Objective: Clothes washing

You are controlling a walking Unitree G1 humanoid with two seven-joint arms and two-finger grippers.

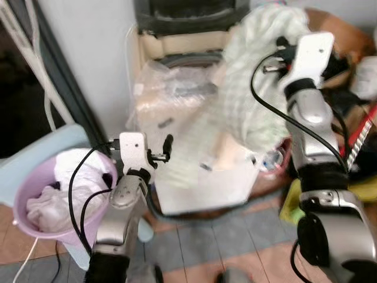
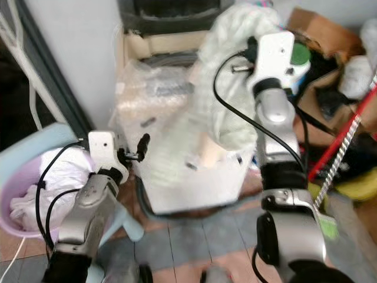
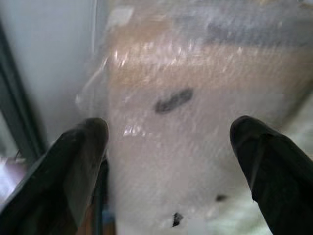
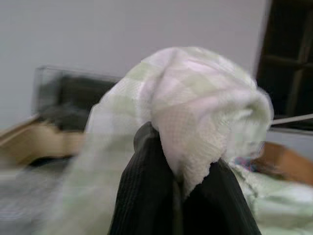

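Clamped tight, the right gripper (image 4: pixel 178 196) has its two black fingers pinched together on a fold of the pale green checked cloth (image 1: pixel 253 88), while the left gripper (image 3: pixel 168 161) stands wide apart with nothing between its fingers. Largest in the scene is the washing machine (image 1: pixel 200 171), a white body wrapped in clear crinkled plastic, standing against the grey wall (image 1: pixel 88 53) with its dark control panel at the far edge. Over its top the cloth hangs, raised high by the right arm and draping down in a long blurred sweep toward the machine's front left corner. To the robot's left a lilac laundry basket (image 1: pixel 23 194) sits low on a pale blue stool (image 1: pixel 35 156), with white clothes (image 1: pixel 65 188) heaped inside it. The left gripper is held just beside the basket, level with the machine's left front corner and pointing at its plastic-wrapped side. On the right, near the raised arm, lie cardboard boxes (image 2: pixel 321 32) and a red striped rod (image 2: pixel 341 141), all rather blurred.
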